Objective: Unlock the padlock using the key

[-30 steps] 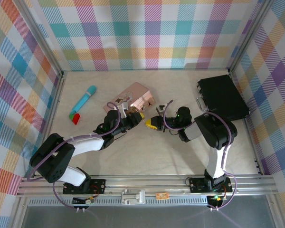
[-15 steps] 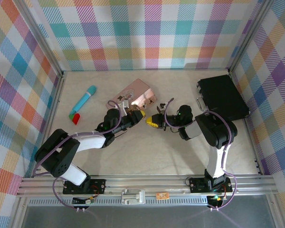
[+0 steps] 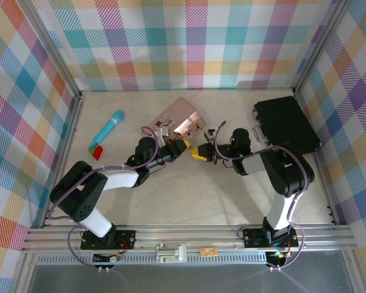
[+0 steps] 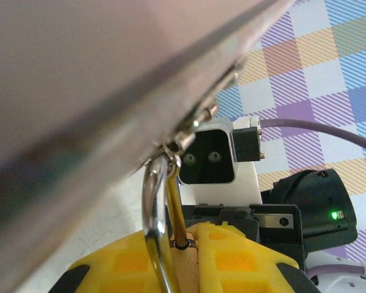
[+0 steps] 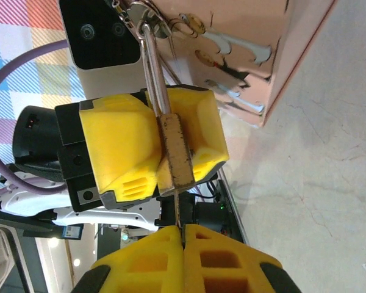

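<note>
Brass padlock (image 5: 174,152) (slim silver shackle (image 5: 154,67)), thin dark key (image 5: 178,210)

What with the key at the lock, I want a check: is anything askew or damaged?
Only the pink tin looks askew: it lies diagonal to the walls, its clasp side toward the left gripper, which clamps the padlock. The right gripper pinches the key. No damage or spill shows.
</note>
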Robot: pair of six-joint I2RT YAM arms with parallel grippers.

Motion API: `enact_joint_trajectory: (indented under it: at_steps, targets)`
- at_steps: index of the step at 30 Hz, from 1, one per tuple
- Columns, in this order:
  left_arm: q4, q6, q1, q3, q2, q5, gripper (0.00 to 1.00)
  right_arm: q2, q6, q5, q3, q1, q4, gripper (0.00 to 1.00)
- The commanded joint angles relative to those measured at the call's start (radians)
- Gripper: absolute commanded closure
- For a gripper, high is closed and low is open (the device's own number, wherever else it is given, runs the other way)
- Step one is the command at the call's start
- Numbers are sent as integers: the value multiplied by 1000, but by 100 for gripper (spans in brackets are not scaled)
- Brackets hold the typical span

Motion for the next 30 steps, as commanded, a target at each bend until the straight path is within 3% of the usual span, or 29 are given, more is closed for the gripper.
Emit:
enact_joint_trajectory:
  at_steps: [1,4,9,15,19,24,27,30]
  targets:
    - [-78,78,-68,37,-106,270,100,-87,-198,244,71,-46,-260,100]
    - [-93,86,-67,38,-115,256,100,-117,-244,292,81,-46,-364,100]
    - [-7,41,-69,22,-81,224,100,-89,-112,359,38,-29,-245,100]
    - [32,23,-70,8,-67,110,100,-142,-91,463,-26,46,-281,100]
    - [-101,81,-68,-15,-110,-57,100,-190,-128,497,-79,44,-345,100]
    - [-385,182,-67,1,-186,-398,100,-245,-196,546,-110,40,-451,100]
    - [-402,213,-68,13,-178,-535,100,-266,-228,558,-121,41,-499,100]
    - [-380,224,-69,47,-105,-582,100,-285,-252,568,-128,40,-527,100]
